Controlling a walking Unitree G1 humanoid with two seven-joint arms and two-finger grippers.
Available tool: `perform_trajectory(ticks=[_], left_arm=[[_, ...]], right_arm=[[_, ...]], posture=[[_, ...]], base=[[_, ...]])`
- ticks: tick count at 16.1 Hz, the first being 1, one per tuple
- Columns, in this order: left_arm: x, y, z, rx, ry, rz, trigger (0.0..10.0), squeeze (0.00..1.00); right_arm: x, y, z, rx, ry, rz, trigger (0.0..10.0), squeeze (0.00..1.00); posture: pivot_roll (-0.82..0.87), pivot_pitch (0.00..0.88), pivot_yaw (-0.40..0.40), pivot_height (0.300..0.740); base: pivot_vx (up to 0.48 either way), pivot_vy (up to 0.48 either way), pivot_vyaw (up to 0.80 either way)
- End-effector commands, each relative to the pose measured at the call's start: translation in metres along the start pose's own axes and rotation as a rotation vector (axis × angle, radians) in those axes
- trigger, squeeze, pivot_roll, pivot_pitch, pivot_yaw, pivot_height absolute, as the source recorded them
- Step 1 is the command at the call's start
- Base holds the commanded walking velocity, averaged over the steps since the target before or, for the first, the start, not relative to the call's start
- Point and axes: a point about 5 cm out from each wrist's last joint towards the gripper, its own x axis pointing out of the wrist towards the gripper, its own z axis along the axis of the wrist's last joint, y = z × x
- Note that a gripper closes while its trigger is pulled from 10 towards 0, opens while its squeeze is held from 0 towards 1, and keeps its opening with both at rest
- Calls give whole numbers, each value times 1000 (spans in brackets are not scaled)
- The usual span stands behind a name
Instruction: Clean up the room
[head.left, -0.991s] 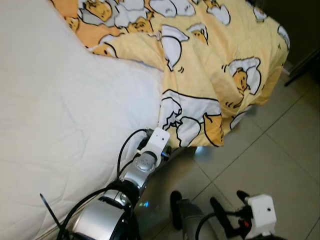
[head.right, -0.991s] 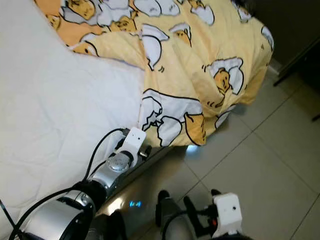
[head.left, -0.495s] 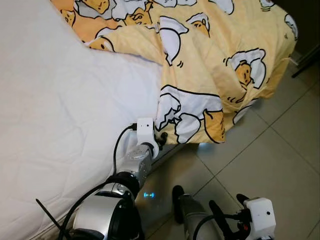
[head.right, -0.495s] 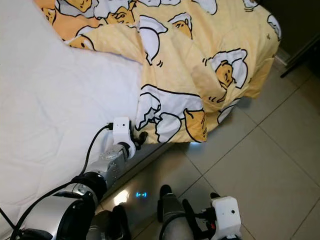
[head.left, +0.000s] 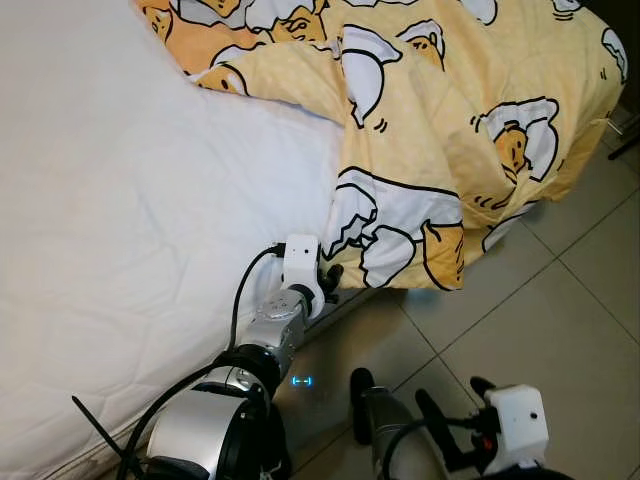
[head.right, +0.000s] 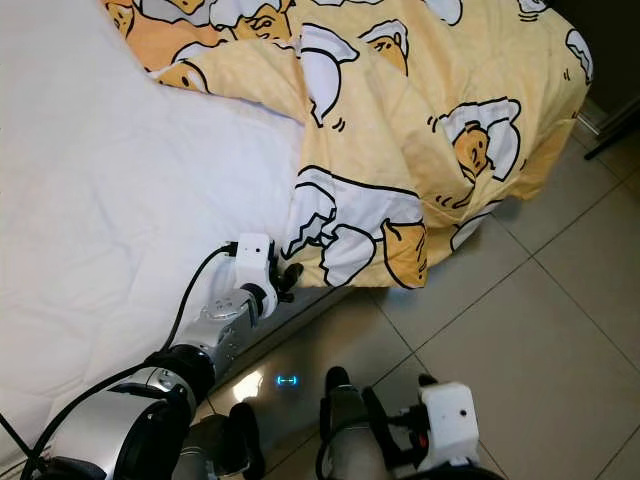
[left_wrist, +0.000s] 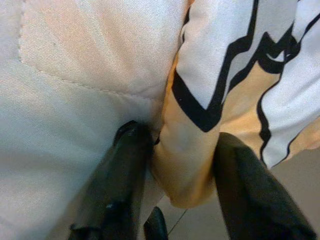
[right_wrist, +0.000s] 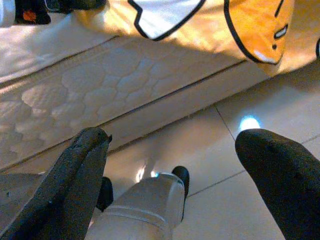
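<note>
The bed (head.left: 120, 230), covered by a white quilted sheet, serves as the reference. A yellow quilt (head.left: 450, 130) printed with cartoon figures lies bunched over the bed's far part, and its lower corner hangs over the bed's near edge toward the tiled floor (head.left: 540, 320).

The left gripper (left_wrist: 175, 165) is at that hanging corner, right against the side of the bed. Its fingers (left_wrist: 125, 175) stand either side of the corner's yellow hem (one finger lies against the white sheet, the other on the outer face of the quilt), and the fabric fills the gap between them; a firm pinch cannot be confirmed.

The right gripper (right_wrist: 180, 165) hangs high over the floor, just off the bed's side and apart from the quilt, fingers spread wide and holding nothing.
</note>
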Motion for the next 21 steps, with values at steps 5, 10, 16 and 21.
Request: perform_trajectory(ticks=[5, 10, 16, 21], left_arm=[[-1, -38, -21, 76, 55, -208, 0, 0], [-8, -32, -26, 227, 37, -361, 0, 0], [-19, -28, -21, 372, -1, -660, 0, 0], [-26, -35, -20, 383, 41, -881, 0, 0]], right_arm=[[0, -1, 0, 15, 11, -14, 10000, 0], [-6, -1, 1, 33, 2, 18, 10000, 0], [2, -4, 4, 34, -14, 20, 10000, 0], [13, -8, 8, 28, -28, 49, 10000, 0]], posture=[[-317, 349, -4, 740], [-314, 341, 1, 740], [-309, 299, 11, 740], [-292, 257, 3, 740]], base=[[0, 0, 0], [0, 0, 0], [0, 0, 0], [0, 0, 0]])
